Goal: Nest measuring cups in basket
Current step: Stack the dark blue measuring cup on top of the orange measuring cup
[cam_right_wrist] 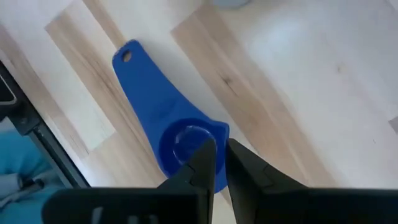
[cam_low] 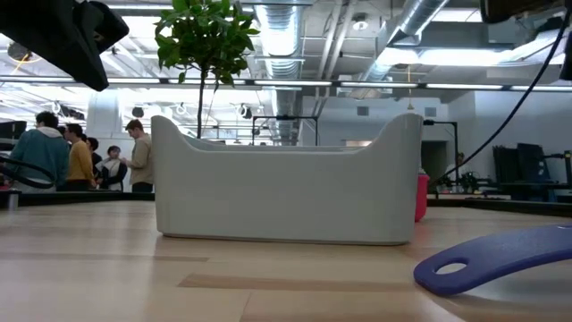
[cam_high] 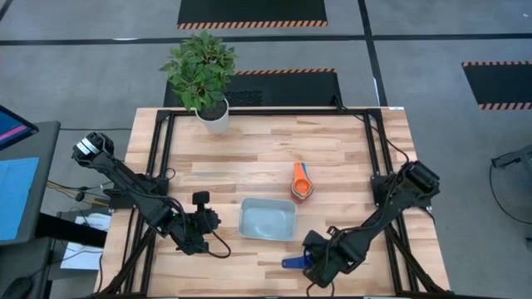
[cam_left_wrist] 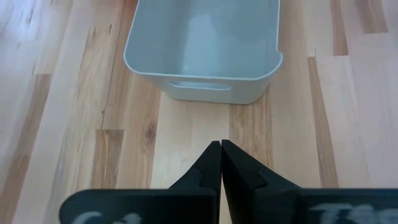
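Your left gripper (cam_left_wrist: 221, 163) waits clamped shut and empty beside the basket's (cam_high: 268, 233) left wall. The basket sits mid-table toward the front edge, nothing in it. The other cups (cam_high: 301, 183) are stacked behind its right corner. Your right gripper (cam_right_wrist: 216, 163) straddles the dark blue cup's (cam_right_wrist: 177, 140) rim near the front edge; next, grip it and lift it over the basket. Only the wrist view shows that rim.

Colour rundown from my seat: the bench (cam_high: 349, 154) is pale butcher-block wood, striped in light and tan planks, framed in black. The basket (cam_high: 267, 219) is a washed-out grey-blue. My right hand (cam_right_wrist: 215, 163) is black, and the measuring cup (cam_right_wrist: 163, 119) under it is a deep royal blue. The stack of cups (cam_high: 301, 183) shows orange on top with red and green edges. White plant pot (cam_high: 214, 119), green leaves.
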Motion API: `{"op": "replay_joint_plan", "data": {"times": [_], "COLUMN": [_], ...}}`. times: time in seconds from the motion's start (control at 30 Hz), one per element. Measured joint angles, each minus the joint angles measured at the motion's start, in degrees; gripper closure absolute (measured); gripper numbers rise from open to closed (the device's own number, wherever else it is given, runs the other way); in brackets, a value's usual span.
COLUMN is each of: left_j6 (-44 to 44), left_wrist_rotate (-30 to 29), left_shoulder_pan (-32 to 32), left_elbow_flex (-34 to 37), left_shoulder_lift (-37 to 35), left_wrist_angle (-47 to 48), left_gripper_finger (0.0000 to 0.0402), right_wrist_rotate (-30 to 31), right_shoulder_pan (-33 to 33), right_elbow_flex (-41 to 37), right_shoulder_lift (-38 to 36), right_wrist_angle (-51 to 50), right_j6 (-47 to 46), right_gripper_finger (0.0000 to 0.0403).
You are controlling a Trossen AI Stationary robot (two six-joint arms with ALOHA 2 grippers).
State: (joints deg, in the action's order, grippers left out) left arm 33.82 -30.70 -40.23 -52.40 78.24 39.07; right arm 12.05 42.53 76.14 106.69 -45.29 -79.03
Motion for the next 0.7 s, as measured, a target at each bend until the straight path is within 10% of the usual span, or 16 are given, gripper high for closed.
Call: {"op": "replay_joint_plan", "data": {"times": [0.7], "left_j6": [-0.3], "left_wrist_rotate": [-0.1], "left_shoulder_pan": [0.0], "left_elbow_flex": [0.0], "left_shoulder_lift": [0.0], "left_wrist_angle": [0.0], "left_gripper_finger": [0.0401], "right_wrist_rotate": [-0.4], "right_shoulder_pan": [0.2], "right_elbow_flex": [-2.5], "right_shoulder_lift": [0.3], "right_wrist_angle": [2.6], "right_j6": [-0.9], "right_gripper_finger": [0.0200]}}
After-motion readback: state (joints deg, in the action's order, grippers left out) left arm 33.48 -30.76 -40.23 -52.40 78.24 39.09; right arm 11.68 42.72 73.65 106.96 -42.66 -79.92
